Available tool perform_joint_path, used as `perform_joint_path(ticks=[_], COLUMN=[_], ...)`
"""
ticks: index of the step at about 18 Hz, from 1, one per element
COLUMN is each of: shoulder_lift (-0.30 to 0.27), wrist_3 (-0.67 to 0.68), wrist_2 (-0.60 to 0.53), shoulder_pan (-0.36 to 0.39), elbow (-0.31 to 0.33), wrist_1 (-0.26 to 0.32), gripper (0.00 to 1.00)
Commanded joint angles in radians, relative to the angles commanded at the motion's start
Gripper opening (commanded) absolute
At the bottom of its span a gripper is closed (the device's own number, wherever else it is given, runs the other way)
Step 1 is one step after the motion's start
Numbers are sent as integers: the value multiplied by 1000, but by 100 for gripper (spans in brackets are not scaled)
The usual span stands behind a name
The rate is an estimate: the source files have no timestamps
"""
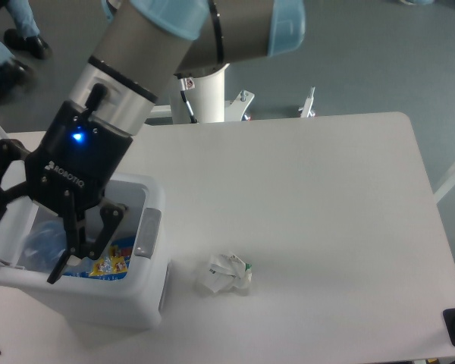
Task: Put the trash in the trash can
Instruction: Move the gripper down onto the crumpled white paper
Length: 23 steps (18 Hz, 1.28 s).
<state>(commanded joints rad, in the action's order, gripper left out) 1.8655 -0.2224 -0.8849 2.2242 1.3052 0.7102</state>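
Bottle: the crushed clear plastic water bottle (44, 244) is dropping into the white rectangular plastic trash can (129, 303), beside a blue and yellow snack packet (106, 263).
Gripper: the black two-finger gripper (42, 246) is hanging over the can's mouth, fingers spread; whether they are touching the bottle cannot be told.
Paper: the small crumpled white paper wad (225, 274) is lying on the white table (326, 227), to the can's right, well apart from the fingers.
Next: judged likeliest, the arm is heading right toward the wad.

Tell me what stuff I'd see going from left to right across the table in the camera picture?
Trash can with the end effector over it → crumpled paper wad → bare table.
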Motion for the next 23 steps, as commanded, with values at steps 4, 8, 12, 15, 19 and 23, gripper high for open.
perform_joint_path(ticks=[4, 8, 12, 15, 19, 23], shoulder_lift=[-29, 29, 90, 153, 236, 297], wrist_3=[11, -9, -107, -146, -147, -143], wrist_2=[-178, -305, -393, -451, -560, -628], shoulder_pan=[173, 290, 307, 289, 223, 184], elbow=[77, 186, 281, 342, 361, 356], wrist_1=[12, 28, 29, 32, 34, 44], gripper=[100, 100, 100, 100, 100, 88])
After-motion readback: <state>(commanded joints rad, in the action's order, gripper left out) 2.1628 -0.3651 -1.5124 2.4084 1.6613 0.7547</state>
